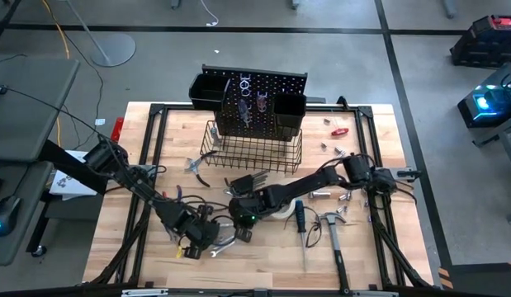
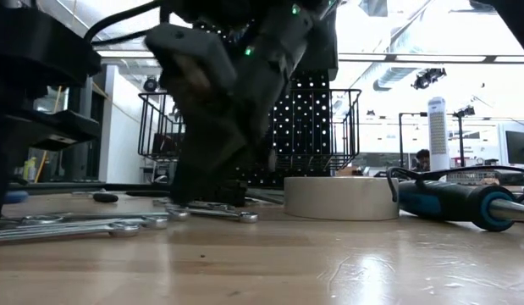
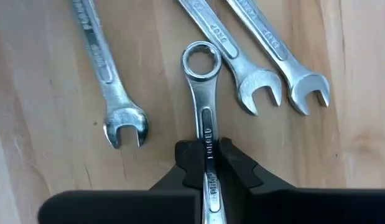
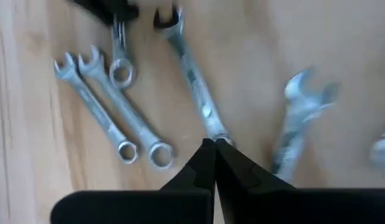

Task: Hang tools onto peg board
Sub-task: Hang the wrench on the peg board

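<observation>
- high view: the peg board stands upright at the far side of the bench, a black bin at its left end and a second bin at its right; their contents cannot be told. the wire basket juts out in front of the board at its foot; what lies in it cannot be made out.
- high view: the left gripper is low over the near-left part of the bench, among silver wrenches. the right gripper reaches across to just beside it. the tape roll, a blue-handled screwdriver and a hammer lie to the right of them.
- low view: the tape roll lies flat on the bench, the screwdriver on its side beside it; wrenches lie flat at left, under the dark arms.
- left wrist view: the held wrench runs straight out from the jaws, ring end away from them; the jaws are clamped on its shaft. three more wrenches lie flat around it, open ends towards the camera: one wrench on one side, two wrenches on the other, none touching it.
- right wrist view: the right jaws are together, with nothing between them; their tips sit at the end of a wrench that points away, open end far off.
</observation>
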You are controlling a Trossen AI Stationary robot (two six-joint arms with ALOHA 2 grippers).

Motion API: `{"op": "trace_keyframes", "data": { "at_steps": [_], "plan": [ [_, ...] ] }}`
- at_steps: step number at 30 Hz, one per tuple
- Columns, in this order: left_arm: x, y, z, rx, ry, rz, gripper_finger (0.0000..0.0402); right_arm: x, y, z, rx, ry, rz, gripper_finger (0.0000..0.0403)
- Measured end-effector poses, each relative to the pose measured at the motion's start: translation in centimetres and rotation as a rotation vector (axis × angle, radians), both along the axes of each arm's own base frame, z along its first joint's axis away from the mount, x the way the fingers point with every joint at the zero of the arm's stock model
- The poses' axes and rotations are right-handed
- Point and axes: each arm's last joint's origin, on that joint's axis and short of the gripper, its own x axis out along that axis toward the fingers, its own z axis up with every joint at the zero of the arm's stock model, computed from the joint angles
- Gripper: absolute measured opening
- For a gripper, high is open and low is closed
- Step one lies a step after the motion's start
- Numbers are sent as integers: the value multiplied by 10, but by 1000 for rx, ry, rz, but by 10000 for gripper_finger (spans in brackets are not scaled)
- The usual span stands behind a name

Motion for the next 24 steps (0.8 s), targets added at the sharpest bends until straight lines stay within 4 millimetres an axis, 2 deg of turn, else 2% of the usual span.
{"op": "trace_keyframes", "data": {
  "at_steps": [2,9,16,19,24],
  "plan": [
    [2,2,-1,-2,-4,22,12,-5,-4,18,-34,-10,7,0],
    [1,22,27,113,-162,146,6,-20,-7,71,-106,-91,31,0],
    [3,32,48,69,-227,198,5,-41,-11,120,-151,-170,-9,0],
    [2,34,57,48,-250,204,3,-49,-12,132,-164,-170,-4,0],
    [5,37,69,-37,-290,196,2,-53,-8,127,-181,-118,32,0]
  ]
}}
